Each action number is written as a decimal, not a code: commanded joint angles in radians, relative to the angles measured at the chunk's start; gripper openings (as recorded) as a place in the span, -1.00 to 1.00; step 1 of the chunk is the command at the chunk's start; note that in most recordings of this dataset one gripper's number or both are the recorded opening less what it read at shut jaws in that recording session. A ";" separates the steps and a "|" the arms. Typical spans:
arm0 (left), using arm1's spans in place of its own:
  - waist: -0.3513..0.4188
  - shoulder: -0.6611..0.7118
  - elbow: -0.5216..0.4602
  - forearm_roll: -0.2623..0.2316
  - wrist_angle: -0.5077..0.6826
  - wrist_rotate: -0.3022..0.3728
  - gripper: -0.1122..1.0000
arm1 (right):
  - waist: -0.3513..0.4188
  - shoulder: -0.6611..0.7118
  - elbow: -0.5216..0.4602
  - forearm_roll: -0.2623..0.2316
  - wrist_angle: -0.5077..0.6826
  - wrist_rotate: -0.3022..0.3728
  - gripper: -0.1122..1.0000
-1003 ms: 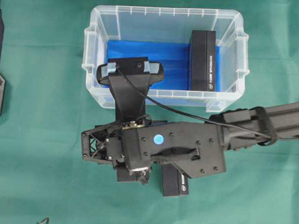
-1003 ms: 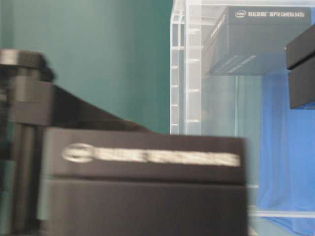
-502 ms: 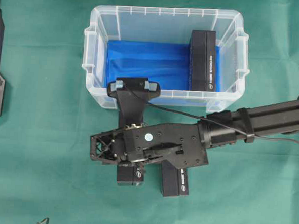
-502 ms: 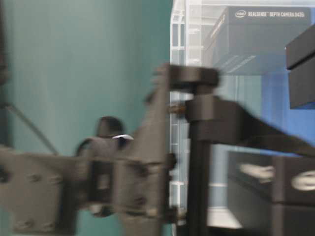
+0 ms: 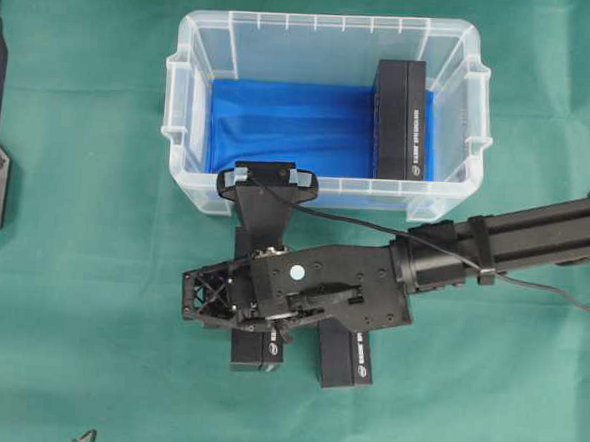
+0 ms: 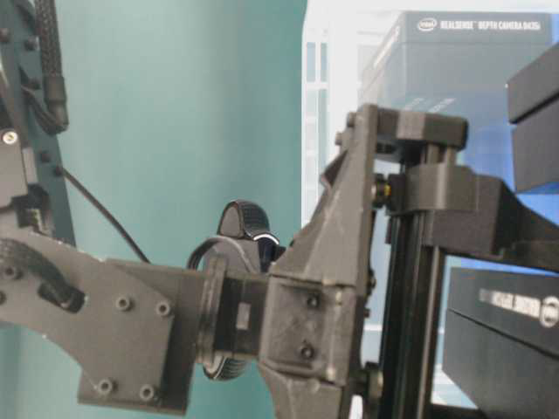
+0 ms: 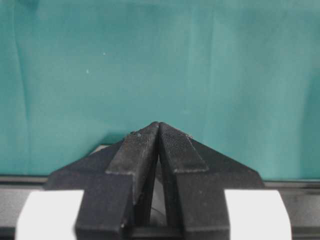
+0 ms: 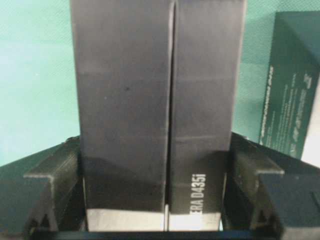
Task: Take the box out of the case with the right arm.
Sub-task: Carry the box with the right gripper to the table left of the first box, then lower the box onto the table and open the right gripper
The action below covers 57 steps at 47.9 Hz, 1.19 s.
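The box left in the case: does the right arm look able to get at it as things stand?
Probably not right away. The right gripper is shut on another box outside the case. The remaining box stands uncovered in the open-topped case, so the way looks free once the gripper lets go.

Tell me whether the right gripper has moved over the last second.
Yes. In the overhead view the right gripper, shut on a black box, has drawn back from the case; its camera no longer overhangs the blue floor.
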 commanded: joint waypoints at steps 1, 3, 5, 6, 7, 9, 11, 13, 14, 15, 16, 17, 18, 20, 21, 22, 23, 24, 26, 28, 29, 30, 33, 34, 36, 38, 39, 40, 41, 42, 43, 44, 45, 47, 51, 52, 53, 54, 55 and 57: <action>-0.003 -0.003 -0.021 0.003 -0.005 0.002 -0.80 | 0.009 -0.031 -0.012 0.003 -0.020 0.000 0.38; -0.003 -0.003 -0.021 0.003 -0.005 0.002 -0.80 | 0.011 -0.031 -0.012 0.005 -0.026 0.000 0.38; -0.003 -0.003 -0.021 0.002 -0.005 0.002 -0.80 | 0.011 -0.029 -0.012 0.003 -0.031 -0.002 0.39; -0.003 -0.003 -0.021 0.003 -0.005 0.002 -0.80 | 0.011 -0.031 -0.012 0.003 -0.032 -0.002 0.39; -0.003 -0.003 -0.021 0.003 -0.005 0.002 -0.80 | 0.012 -0.029 -0.012 0.005 -0.032 -0.003 0.41; -0.003 -0.003 -0.021 0.002 -0.005 0.002 -0.80 | 0.012 -0.031 -0.012 0.003 -0.034 -0.006 0.52; -0.003 -0.003 -0.021 0.003 -0.005 0.002 -0.80 | 0.014 -0.032 -0.012 0.003 -0.031 -0.006 0.67; -0.003 -0.003 -0.021 0.003 -0.005 0.002 -0.80 | 0.014 -0.034 -0.012 0.003 -0.029 -0.008 0.79; -0.003 -0.003 -0.021 0.003 -0.005 0.002 -0.80 | 0.014 -0.035 -0.012 0.003 -0.029 -0.008 0.83; -0.003 -0.003 -0.021 0.002 -0.005 0.002 -0.80 | 0.014 -0.035 -0.012 0.002 -0.026 -0.008 0.86; -0.003 -0.005 -0.021 0.003 -0.005 0.002 -0.80 | 0.014 -0.037 -0.012 0.000 -0.023 -0.008 0.88; -0.003 -0.003 -0.021 0.003 -0.005 0.002 -0.80 | 0.014 -0.038 -0.012 0.000 -0.021 -0.008 0.89; -0.003 -0.003 -0.021 0.003 -0.005 0.002 -0.80 | 0.014 -0.038 -0.012 0.000 -0.018 -0.008 0.89; -0.003 -0.003 -0.021 0.003 -0.005 0.002 -0.80 | 0.014 -0.041 -0.012 -0.002 -0.012 -0.006 0.87; -0.003 -0.003 -0.021 0.002 -0.005 0.002 -0.80 | 0.014 -0.041 -0.012 -0.002 -0.009 -0.006 0.86; -0.003 -0.003 -0.021 0.003 -0.005 0.002 -0.80 | 0.014 -0.041 -0.012 -0.002 -0.006 -0.006 0.85; -0.003 -0.003 -0.021 0.003 -0.005 0.002 -0.80 | 0.014 -0.041 -0.012 -0.002 -0.003 -0.006 0.85; -0.003 -0.003 -0.021 0.003 -0.005 0.000 -0.80 | 0.014 -0.041 -0.014 -0.002 -0.002 -0.006 0.84; -0.003 -0.003 -0.021 0.003 -0.005 0.002 -0.80 | 0.014 -0.043 -0.012 -0.002 0.002 -0.006 0.83; -0.003 -0.003 -0.021 0.002 -0.006 0.000 -0.80 | 0.014 -0.043 -0.012 -0.002 0.003 -0.006 0.83; -0.003 -0.003 -0.021 0.003 -0.005 0.002 -0.80 | 0.014 -0.044 -0.014 -0.002 0.003 -0.006 0.84; -0.003 -0.002 -0.021 0.003 -0.005 0.000 -0.80 | 0.014 -0.044 -0.012 -0.002 0.002 -0.006 0.84; -0.003 -0.003 -0.021 0.002 -0.005 0.000 -0.80 | 0.014 -0.049 -0.012 -0.002 0.003 -0.008 0.84; -0.003 -0.002 -0.021 0.003 -0.005 0.000 -0.80 | 0.014 -0.054 -0.012 -0.003 0.003 -0.008 0.84; -0.003 -0.003 -0.021 0.003 -0.005 0.000 -0.80 | 0.012 -0.058 -0.012 -0.003 0.003 -0.006 0.83; -0.003 -0.003 -0.021 0.003 -0.005 0.000 -0.80 | 0.012 -0.064 -0.014 -0.006 0.005 -0.006 0.83; -0.003 -0.003 -0.021 0.003 -0.005 0.000 -0.80 | 0.012 -0.067 -0.012 -0.009 0.008 -0.006 0.83; -0.003 -0.002 -0.021 0.003 -0.005 0.000 -0.80 | 0.012 -0.072 -0.014 -0.012 0.011 -0.006 0.83; -0.003 -0.002 -0.021 0.003 -0.005 0.000 -0.80 | 0.012 -0.080 -0.014 -0.020 0.018 -0.005 0.83; -0.003 -0.002 -0.021 0.003 -0.005 0.000 -0.80 | 0.012 -0.084 -0.015 -0.025 0.023 -0.003 0.83; -0.003 -0.002 -0.021 0.003 -0.005 0.000 -0.80 | 0.012 -0.091 -0.017 -0.031 0.028 -0.003 0.83; -0.003 -0.002 -0.021 0.002 -0.005 0.000 -0.80 | 0.012 -0.094 -0.020 -0.035 0.034 -0.002 0.82; -0.003 -0.002 -0.021 0.003 -0.005 0.000 -0.80 | 0.012 -0.101 -0.025 -0.040 0.040 -0.002 0.83; -0.003 -0.002 -0.021 0.003 -0.005 0.000 -0.80 | 0.012 -0.109 -0.034 -0.051 0.055 -0.002 0.82; -0.003 -0.002 -0.021 0.002 -0.005 0.000 -0.80 | 0.012 -0.124 -0.061 -0.072 0.101 -0.003 0.82; -0.003 -0.002 -0.021 0.003 -0.005 0.000 -0.80 | 0.012 -0.126 -0.071 -0.080 0.115 -0.003 0.82; -0.003 -0.002 -0.021 0.003 -0.006 0.000 -0.80 | 0.012 -0.129 -0.078 -0.086 0.130 -0.003 0.82; -0.003 -0.002 -0.021 0.003 -0.005 0.000 -0.80 | 0.012 -0.132 -0.092 -0.095 0.150 -0.006 0.82; -0.003 -0.002 -0.021 0.002 -0.005 0.000 -0.80 | 0.012 -0.135 -0.103 -0.100 0.166 -0.008 0.82; -0.003 -0.002 -0.021 0.003 -0.005 0.000 -0.80 | 0.012 -0.137 -0.123 -0.110 0.192 -0.011 0.82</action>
